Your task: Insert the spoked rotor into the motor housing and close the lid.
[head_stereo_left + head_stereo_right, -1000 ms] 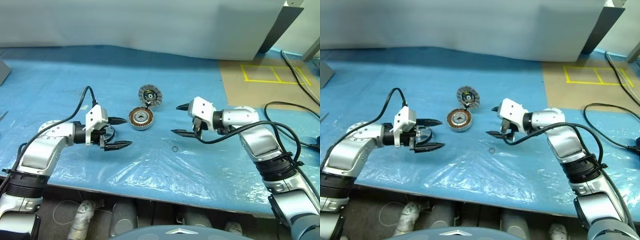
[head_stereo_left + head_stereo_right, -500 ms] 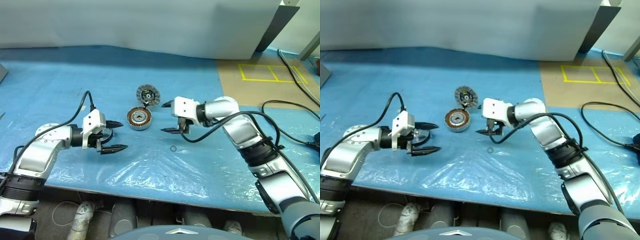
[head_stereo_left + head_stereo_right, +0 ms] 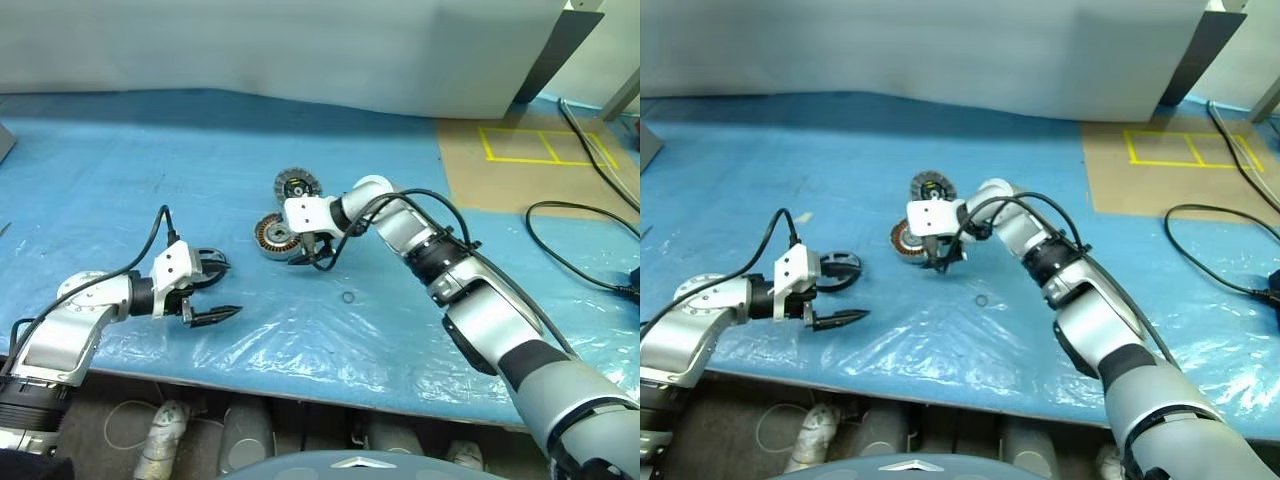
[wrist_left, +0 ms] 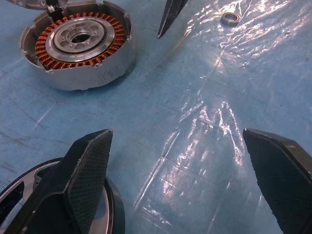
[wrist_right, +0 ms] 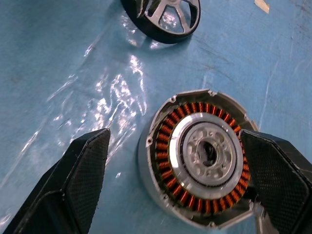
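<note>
Presently, nothing assembled. Motor housing [image 3: 276,237], mid-counter, no rotor inside, framed by released right claw [image 3: 309,250]. Lid [image 3: 296,186] just behind toward far edge. Spoked rotor [image 3: 841,266] beside released left claw [image 3: 835,299], toward near edge.

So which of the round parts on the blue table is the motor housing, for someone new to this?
On the blue table, look near the middle, where the right end effector hovers. The motor housing is the shallow grey cup below it. Its ring of copper-orange windings sets it apart from the lid just behind and the spoked rotor by the left end effector.
</note>
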### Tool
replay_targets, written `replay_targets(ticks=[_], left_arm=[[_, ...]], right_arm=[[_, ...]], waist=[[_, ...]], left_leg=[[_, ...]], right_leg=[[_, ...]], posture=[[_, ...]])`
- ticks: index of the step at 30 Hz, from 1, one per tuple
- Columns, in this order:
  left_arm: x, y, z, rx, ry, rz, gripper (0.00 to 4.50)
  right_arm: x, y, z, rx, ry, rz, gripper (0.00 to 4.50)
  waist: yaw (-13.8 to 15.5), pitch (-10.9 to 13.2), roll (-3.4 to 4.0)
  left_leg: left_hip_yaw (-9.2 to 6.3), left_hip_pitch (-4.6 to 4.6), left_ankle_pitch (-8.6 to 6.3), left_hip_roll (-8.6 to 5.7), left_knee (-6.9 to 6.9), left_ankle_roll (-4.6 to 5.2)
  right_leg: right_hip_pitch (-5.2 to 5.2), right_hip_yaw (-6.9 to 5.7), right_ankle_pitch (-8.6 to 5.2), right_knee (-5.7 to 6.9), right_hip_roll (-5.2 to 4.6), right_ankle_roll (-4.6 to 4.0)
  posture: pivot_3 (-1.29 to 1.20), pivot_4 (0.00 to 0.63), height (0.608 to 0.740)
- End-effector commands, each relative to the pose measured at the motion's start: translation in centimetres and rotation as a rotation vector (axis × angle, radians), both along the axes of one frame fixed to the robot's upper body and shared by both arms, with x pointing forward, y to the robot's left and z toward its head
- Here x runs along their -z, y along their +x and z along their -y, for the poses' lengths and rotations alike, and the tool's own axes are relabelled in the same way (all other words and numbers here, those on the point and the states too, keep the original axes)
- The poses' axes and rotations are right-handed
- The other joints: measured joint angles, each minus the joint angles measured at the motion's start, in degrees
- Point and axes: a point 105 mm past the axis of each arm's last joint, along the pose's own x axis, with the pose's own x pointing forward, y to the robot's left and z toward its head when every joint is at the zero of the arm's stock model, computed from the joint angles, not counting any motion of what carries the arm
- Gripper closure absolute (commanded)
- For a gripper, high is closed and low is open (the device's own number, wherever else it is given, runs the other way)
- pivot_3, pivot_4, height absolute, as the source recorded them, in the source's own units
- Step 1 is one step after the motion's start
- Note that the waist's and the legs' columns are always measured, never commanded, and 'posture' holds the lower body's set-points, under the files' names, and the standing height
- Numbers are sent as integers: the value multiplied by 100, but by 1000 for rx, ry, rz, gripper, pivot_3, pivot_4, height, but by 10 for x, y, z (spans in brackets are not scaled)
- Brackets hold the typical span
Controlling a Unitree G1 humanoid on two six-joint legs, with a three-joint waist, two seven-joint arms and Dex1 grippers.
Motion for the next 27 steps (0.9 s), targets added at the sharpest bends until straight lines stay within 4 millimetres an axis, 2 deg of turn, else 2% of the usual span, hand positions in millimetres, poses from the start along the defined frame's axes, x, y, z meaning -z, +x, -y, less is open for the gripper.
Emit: replay_targets(ticks=[1, 6, 15, 22, 27], left_arm=[[-10, -5, 8, 7, -14, 53, 0], [-7, -12, 12, -9, -26, 45, 0], [-4, -16, 12, -28, -36, 26, 0], [-5, -14, 15, -23, -42, 25, 0], [-4, -12, 16, -20, -40, 23, 0]], right_arm=[[-6, 10, -7, 1, -13, 50, 43], [8, 15, -4, 10, -84, 57, 43], [17, 19, 3, 15, -132, 81, 43], [12, 11, -3, -44, -96, 66, 43], [0, 17, -4, -10, -49, 81, 43]], waist=[[-1, 0, 0], [5, 0, 0], [1, 1, 1], [3, 1, 1], [3, 1, 2]], left_leg=[[0, -4, 0, 0, 0, 0], [-2, -15, -1, 6, 4, 1], [-3, -16, -13, 12, 20, 22], [-3, -10, -14, 13, 32, 23], [-1, -15, -14, 16, 35, 23]], right_leg=[[-1, -2, 0, -1, 0, 0], [-6, -12, -2, -1, 0, -4], [-9, -13, -2, 16, 3, -7], [-13, -10, -9, 47, 2, -18], [-31, -10, -17, 71, 2, -31]], posture=[[0, 150, 740], [0, 150, 740], [0, 150, 740], [0, 150, 740], [0, 150, 740]])
